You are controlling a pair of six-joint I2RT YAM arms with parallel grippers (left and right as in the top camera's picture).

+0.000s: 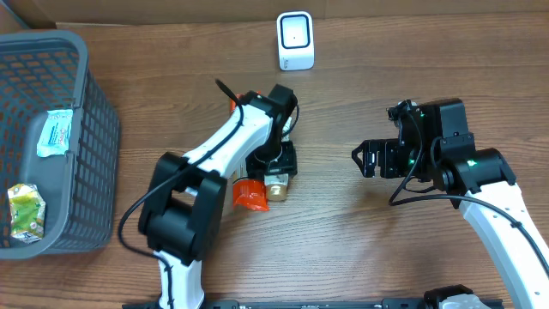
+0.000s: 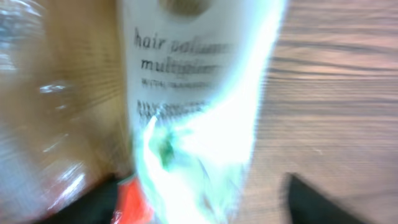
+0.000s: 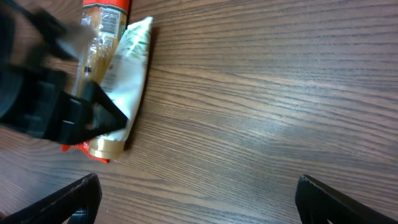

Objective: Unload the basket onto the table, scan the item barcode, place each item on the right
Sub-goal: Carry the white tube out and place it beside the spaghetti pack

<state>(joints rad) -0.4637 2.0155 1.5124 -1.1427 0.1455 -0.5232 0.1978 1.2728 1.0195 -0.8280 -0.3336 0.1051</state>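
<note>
Tube (image 2: pixel 198 106) lettering, left wrist view only

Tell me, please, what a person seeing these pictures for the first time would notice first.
The eye goes first to the left gripper at the middle of the table, over a white tube that lies beside an orange-and-amber item. Next come the grey basket at the left edge, with packets in it, and the small white scanner at the far edge.
</note>
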